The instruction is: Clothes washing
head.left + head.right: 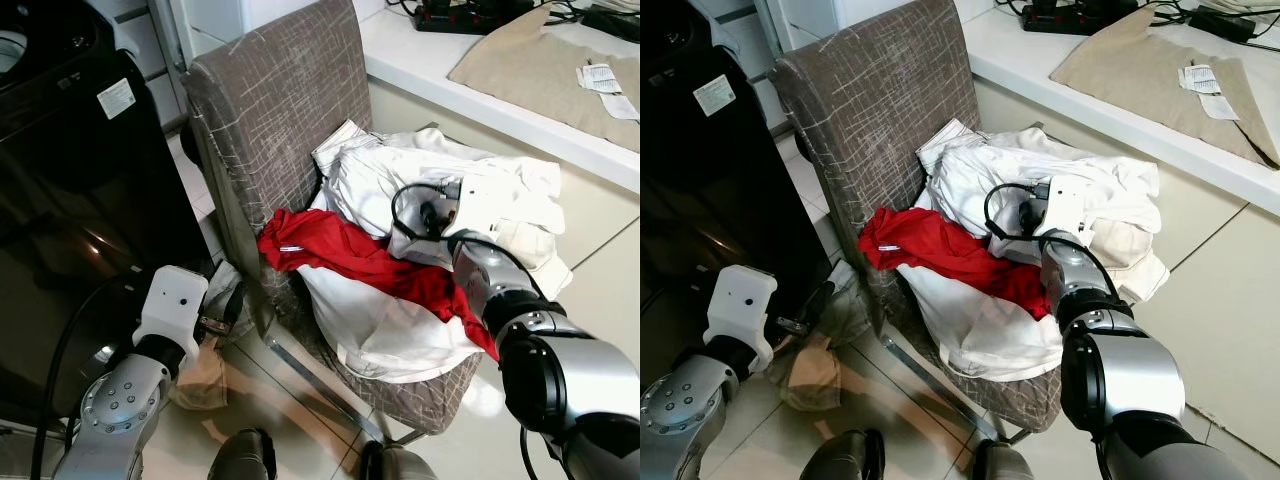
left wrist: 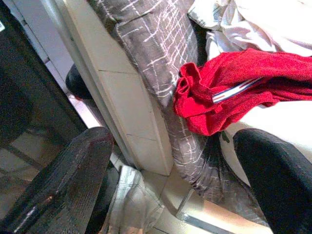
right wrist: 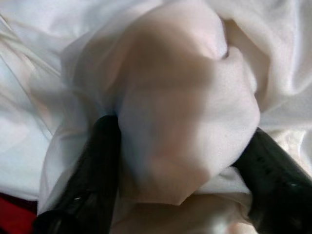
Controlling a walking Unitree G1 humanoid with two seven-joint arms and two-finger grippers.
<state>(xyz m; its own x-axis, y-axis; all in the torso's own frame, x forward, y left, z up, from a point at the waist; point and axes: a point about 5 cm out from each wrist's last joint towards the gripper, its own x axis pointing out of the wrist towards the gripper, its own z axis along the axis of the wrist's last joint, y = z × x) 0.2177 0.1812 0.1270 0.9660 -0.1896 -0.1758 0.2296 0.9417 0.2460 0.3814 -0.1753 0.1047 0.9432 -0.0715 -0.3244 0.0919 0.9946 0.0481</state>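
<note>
Padded chair point(image 1: 270, 110), grey-brown woven fabric with thin pale crosshatch lines, tall flat back, metal frame below. The seat carries a heap of laundry: white clothes point(image 1: 490, 195), soft and crumpled, thin smooth cloth with many folds, plus a red garment point(image 1: 340, 250) of thicker matte knit draped across the front of the heap, one end bunched at the seat's left edge beside the backrest, a white-striped label showing.

Right tool point(image 3: 183, 161) is pushed into the white clothes at the middle of the pile, its two black fingers point(image 3: 90, 180) set moderately apart with a rounded lump of white cloth bulging between them; fabric touches both fingers, grip not closed tight. Silver right arm reaches in from the front over the red garment.

Left tool point(image 2: 170, 190) is held beside the chair's left side, well above the floor, fingers wide apart, nothing between them; ribbed rubber texture on one finger point(image 2: 68, 180).

Glossy black appliance point(image 1: 70, 200) stands left of the chair. Beige crumpled cloth point(image 1: 200, 375) lies on the tiled floor point(image 1: 600, 270). White worktop point(image 1: 480, 90) behind the chair, with a tan cloth point(image 1: 540, 65) spread flat.
</note>
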